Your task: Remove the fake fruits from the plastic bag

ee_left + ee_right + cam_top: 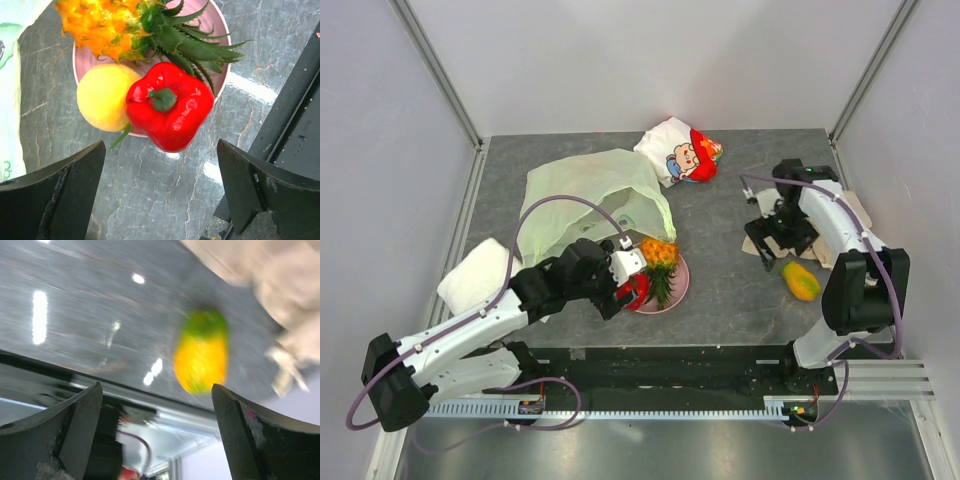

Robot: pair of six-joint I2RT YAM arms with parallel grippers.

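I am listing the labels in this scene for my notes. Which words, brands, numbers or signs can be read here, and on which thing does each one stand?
No text reads clearly.
plastic bag: one dark printed mark at the picture's edge, perhaps "3", cut off, not certain.
cartoon pouch: only a drawn figure; any letters are too small to read.
red pepper and pink plate: no text.

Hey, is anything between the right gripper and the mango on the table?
Nothing visible does. The mango lies on bare table ahead of the open right gripper; the beige cloth sits off to one side.
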